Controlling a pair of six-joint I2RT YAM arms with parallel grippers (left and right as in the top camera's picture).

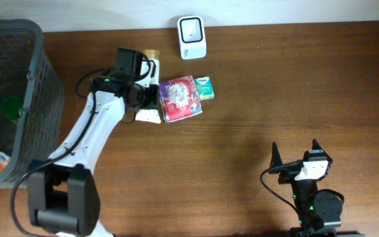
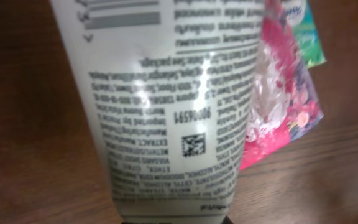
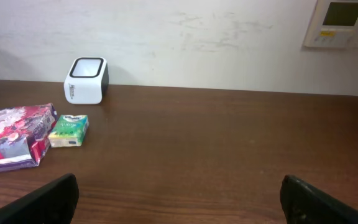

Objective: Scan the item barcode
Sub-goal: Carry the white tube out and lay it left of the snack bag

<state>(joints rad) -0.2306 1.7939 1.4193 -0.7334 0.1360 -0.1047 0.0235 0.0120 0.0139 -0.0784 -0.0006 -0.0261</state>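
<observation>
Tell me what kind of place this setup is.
Probably a mock shop checkout: a white barcode scanner by the wall, a pink packet and green tissue pack, and a mesh basket holding more goods.

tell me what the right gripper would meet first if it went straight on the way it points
Probably nothing on the table: the right gripper faces bare wood, the scanner well off to its left. The wall likely comes first.

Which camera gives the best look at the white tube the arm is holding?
The left wrist view: the white tube fills the frame, with its small print and square code visible. The overhead view shows only white bits of it beside the left gripper. The right wrist view does not show it.
</observation>
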